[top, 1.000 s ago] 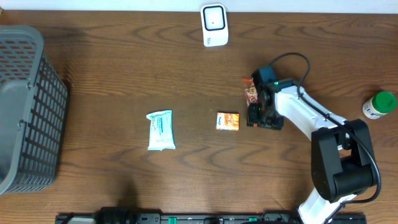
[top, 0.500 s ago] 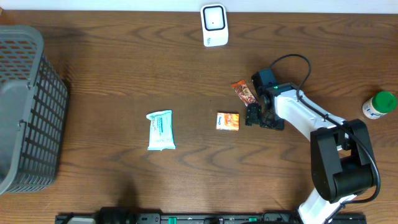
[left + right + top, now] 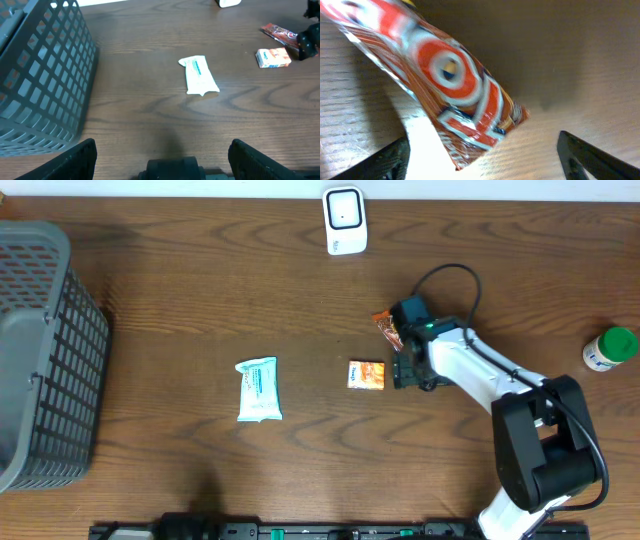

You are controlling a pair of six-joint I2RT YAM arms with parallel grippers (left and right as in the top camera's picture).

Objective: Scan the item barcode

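Where overhead half-hides snack bar [image 3: 382, 325], wrist shows it.

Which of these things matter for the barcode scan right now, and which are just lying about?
In the job:
scanner
snack bar, on the table between the open fingers of the right gripper

Lying about, as it looks:
orange box
wipes packet
grey basket
green-capped bottle
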